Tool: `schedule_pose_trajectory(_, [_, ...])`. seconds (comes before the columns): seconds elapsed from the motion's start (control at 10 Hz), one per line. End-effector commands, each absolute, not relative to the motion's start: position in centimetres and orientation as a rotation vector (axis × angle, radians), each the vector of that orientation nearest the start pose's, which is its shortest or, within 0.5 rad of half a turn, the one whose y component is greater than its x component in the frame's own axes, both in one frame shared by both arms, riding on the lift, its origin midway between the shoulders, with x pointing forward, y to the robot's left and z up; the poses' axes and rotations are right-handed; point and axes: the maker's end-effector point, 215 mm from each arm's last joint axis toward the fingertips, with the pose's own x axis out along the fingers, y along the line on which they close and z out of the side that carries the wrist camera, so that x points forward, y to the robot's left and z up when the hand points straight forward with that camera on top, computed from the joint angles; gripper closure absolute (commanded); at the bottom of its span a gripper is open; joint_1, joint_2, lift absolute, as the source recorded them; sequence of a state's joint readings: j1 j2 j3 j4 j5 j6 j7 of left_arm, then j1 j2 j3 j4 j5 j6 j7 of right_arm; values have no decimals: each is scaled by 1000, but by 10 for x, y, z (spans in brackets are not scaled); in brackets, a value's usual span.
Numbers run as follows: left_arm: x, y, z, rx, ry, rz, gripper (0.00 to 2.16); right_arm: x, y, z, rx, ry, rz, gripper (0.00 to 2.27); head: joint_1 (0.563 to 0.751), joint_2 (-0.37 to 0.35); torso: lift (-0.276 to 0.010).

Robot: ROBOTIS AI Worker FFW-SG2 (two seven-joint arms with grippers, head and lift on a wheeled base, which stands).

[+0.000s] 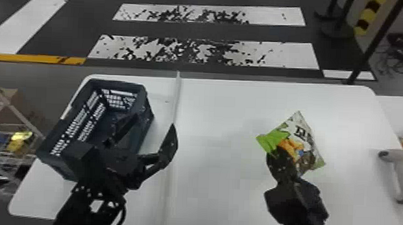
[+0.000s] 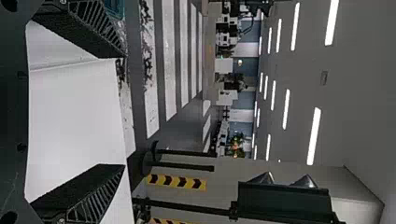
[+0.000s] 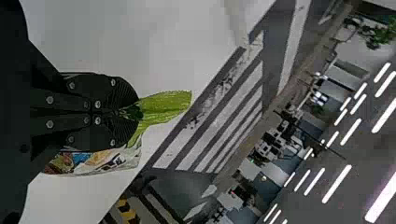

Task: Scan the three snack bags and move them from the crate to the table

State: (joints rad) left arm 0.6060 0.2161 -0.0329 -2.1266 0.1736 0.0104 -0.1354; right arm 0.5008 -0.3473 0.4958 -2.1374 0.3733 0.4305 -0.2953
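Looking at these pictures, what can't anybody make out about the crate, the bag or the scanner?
- Floor of the crate: partly behind the left gripper in the head view, so any bags left there can't be counted.
- Pinched part of the snack bag: covered by the right gripper, right wrist view.
- Scanner's right side: cut off by the head view's edge.

A large indoor hall resembling a robotics laboratory or test space. White crosswalk stripes (image 1: 278,55) mark the dark floor (image 1: 214,31), ceiling lights (image 2: 314,135) form rows, and a rack (image 1: 7,103) stands near the table (image 1: 223,186).
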Motion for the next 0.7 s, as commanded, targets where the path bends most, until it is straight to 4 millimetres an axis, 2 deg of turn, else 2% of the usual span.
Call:
schedule_pose_trajectory(0.0, [410,194,-338,-22,64,-263,29,390,-121,-335,-260,98,169,2243,695,114,-62])
schedule_pose_trajectory(0.1, [410,196,-337,-25,59,-257,29,392,-139,-288,-56,-9,129,2243,695,115,-62])
schedule_pose_trajectory(0.2, [409,195,-337,-26,56,-256,29,394,-178,-256,208,-108,74,2243,695,105,-62])
schedule_pose_trajectory(0.3, [409,196,-337,-27,56,-253,29,399,-240,-266,507,-148,6,2243,695,77,-62])
schedule_pose_trajectory(0.4, [409,195,-338,-29,58,-254,29,401,-280,-310,704,-99,-51,2243,695,16,-62])
schedule_pose_trajectory(0.5, [409,196,-341,-29,58,-250,29,402,-287,-362,835,17,-59,2243,695,-23,-62])
schedule_pose_trajectory(0.6, [411,192,-342,-33,58,-255,29,398,-281,-418,961,156,-44,2243,695,-96,-62])
